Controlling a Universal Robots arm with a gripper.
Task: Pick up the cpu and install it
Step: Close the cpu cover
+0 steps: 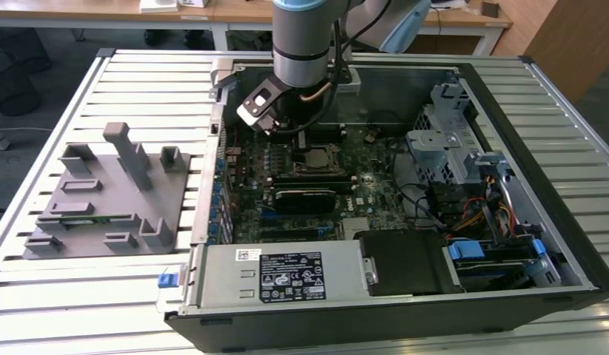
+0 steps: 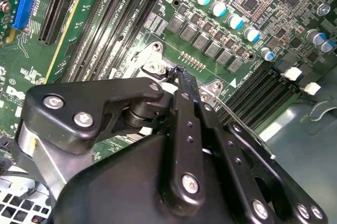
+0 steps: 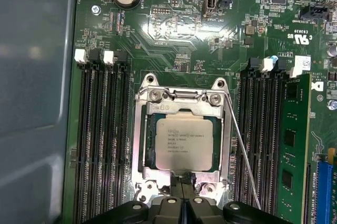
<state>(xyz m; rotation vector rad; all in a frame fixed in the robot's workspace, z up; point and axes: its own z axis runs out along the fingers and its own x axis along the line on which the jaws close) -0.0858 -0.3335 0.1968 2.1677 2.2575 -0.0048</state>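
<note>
The cpu [image 3: 183, 142] lies flat in the socket [image 3: 138, 129]. The gripper [image 3: 182, 181] is at the socket's edge, jaws pressed together, empty. Placement looks done.

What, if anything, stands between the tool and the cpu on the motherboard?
Nothing visible does. In the first wrist view the tool sits at the edge of the socket frame, right beside the cpu, whose top plate is uncovered.

Slatted metal table [image 1: 136, 81], wooden desks [image 1: 67, 9]

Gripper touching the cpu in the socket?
Cannot tell. In the first wrist view the gripper ends at the near edge of the cpu; neither contact nor a gap shows plainly.
</note>
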